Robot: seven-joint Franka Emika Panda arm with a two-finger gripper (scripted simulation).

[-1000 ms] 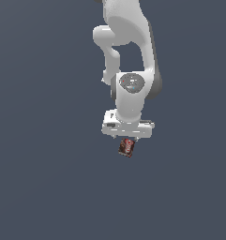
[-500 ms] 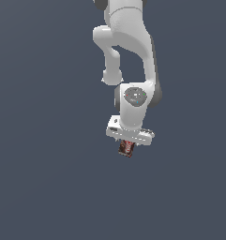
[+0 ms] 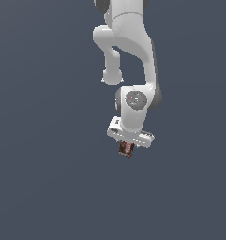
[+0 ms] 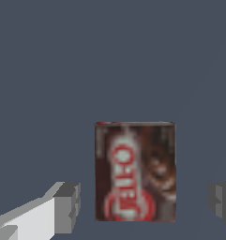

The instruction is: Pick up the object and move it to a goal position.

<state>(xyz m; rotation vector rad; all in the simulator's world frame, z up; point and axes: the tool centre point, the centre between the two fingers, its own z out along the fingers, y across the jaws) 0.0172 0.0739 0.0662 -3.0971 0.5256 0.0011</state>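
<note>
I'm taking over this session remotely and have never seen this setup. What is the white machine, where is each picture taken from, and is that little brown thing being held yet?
The white machine is a single jointed robot arm in a simulation, so these are rendered images. The exterior view comes from a camera off the arm; it shows the arm reaching down with its gripper just above the object, a tiny dark red-brown box with red-and-white lettering. The wrist view comes from a camera on the arm's wrist, looking past the grey fingers. There the object sits between the two fingers with open space on both sides, so the gripper is open and nothing is held yet. The surface is plain dark grey.
</note>
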